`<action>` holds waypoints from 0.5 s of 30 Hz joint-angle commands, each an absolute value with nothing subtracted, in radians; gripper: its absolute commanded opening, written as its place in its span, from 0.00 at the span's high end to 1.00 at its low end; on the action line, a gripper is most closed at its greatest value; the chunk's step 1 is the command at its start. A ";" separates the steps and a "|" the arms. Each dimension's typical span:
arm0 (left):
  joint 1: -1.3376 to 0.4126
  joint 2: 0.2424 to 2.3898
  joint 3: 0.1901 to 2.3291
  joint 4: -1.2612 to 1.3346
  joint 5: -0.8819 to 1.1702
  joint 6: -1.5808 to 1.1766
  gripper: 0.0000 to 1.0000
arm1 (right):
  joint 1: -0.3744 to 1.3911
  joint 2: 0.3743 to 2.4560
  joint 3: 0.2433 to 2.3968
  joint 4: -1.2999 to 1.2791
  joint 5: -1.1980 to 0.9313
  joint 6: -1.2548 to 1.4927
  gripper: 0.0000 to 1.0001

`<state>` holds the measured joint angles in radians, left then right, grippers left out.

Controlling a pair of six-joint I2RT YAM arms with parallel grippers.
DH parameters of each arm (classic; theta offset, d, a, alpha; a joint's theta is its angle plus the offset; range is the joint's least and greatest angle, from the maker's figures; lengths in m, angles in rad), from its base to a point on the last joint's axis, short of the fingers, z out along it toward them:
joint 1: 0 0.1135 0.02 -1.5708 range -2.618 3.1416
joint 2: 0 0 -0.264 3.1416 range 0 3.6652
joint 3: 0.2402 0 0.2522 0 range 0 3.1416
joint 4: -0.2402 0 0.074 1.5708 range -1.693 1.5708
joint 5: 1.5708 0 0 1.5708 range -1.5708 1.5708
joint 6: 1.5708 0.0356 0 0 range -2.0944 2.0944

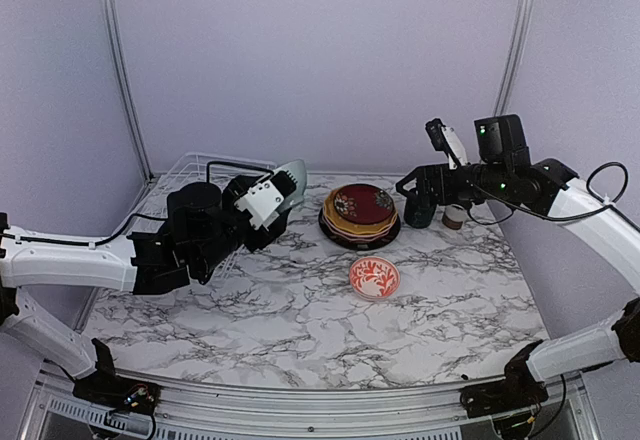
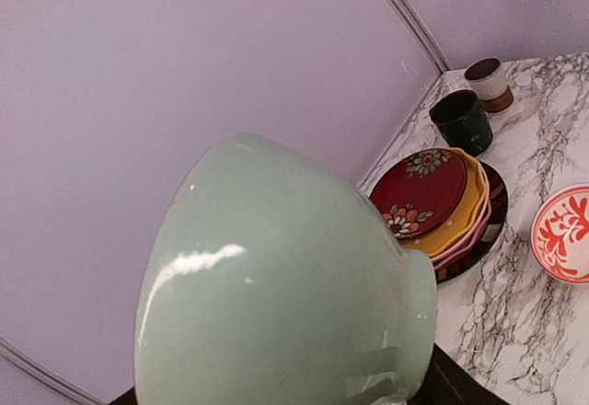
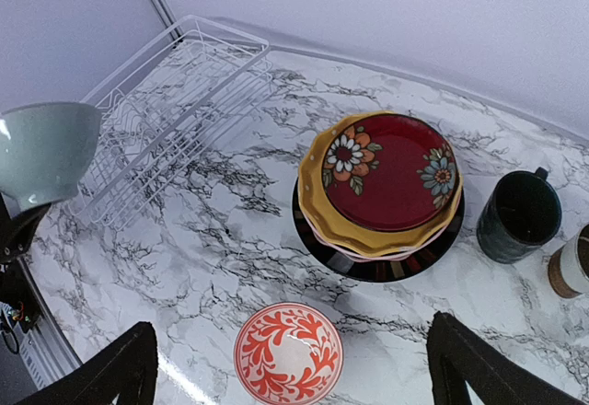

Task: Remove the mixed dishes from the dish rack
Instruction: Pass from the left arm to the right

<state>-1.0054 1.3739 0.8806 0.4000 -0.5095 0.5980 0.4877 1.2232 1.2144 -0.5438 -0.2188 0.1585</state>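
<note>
My left gripper (image 1: 272, 200) is shut on the pale green bowl (image 1: 292, 180), which hangs tilted in the air over the right end of the dish rack (image 1: 190, 172). In the left wrist view the bowl (image 2: 276, 276) fills the lower middle of the frame and hides the fingers. The white wire rack (image 3: 175, 101) shows no dishes in it. A stack of plates (image 1: 360, 215), dark red floral plate (image 3: 385, 173) on top, sits mid-table. My right gripper (image 1: 412, 188) hovers open and high, with nothing between its fingers (image 3: 291, 324).
A red-and-white patterned bowl (image 1: 374, 277) sits on the marble in front of the plate stack. A dark teal mug (image 3: 520, 216) and a small pale cup (image 3: 572, 267) stand at the back right, near the wall.
</note>
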 commanded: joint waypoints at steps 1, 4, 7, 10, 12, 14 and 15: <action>-1.132 1.370 0.806 0.725 -0.723 0.983 0.40 | 0.484 1.188 1.266 -0.576 -0.280 0.135 0.02; -1.211 1.401 0.756 0.864 -0.785 1.130 0.41 | 0.484 1.191 1.277 -0.595 -0.301 0.128 0.02; -1.272 1.435 0.708 0.967 -0.815 1.270 0.43 | 0.484 1.210 1.295 -0.631 -0.348 0.117 0.02; -1.316 1.474 0.681 1.051 -0.834 1.378 0.43 | 0.484 1.231 1.308 -0.663 -0.411 0.111 0.05; -1.332 1.498 0.669 1.086 -0.840 1.418 0.44 | 0.486 1.244 1.318 -0.682 -0.439 0.104 0.07; -1.345 1.518 0.658 1.121 -0.839 1.451 0.44 | 0.492 1.253 1.324 -0.693 -0.460 0.100 0.09; -1.352 1.529 0.654 1.140 -0.839 1.470 0.44 | 0.496 1.259 1.327 -0.699 -0.466 0.098 0.09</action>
